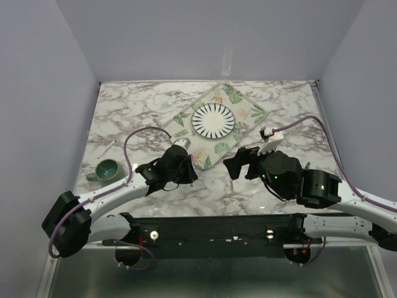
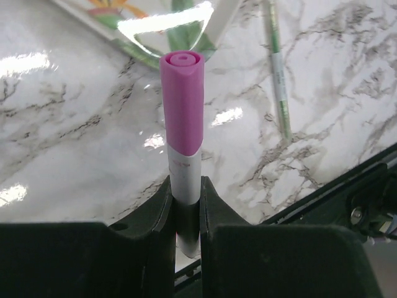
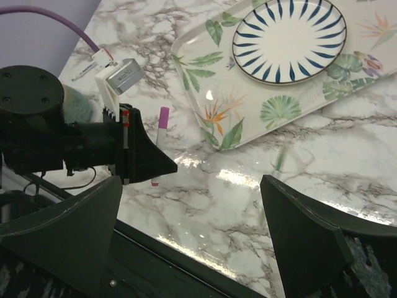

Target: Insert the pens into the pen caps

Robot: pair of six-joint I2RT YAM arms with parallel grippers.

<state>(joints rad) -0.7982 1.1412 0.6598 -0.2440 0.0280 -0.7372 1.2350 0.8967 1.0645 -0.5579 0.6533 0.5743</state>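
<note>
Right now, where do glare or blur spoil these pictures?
Left wrist view: white glare patches on the glossy marble table and on the rim of the floral tray; the pink-capped white pen is sharp. Right wrist view: its near black fingers look soft. Top external view: evenly lit, little glare.

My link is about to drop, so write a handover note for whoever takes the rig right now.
Left gripper: shut on the pink pen, pink cap on.
Right gripper: open, empty, near the tray.
Green pen: lying on the table by the tray's corner.
Done: pink pen looks capped.
Left: set it down, then check the green pen; its cap cannot be made out.
</note>
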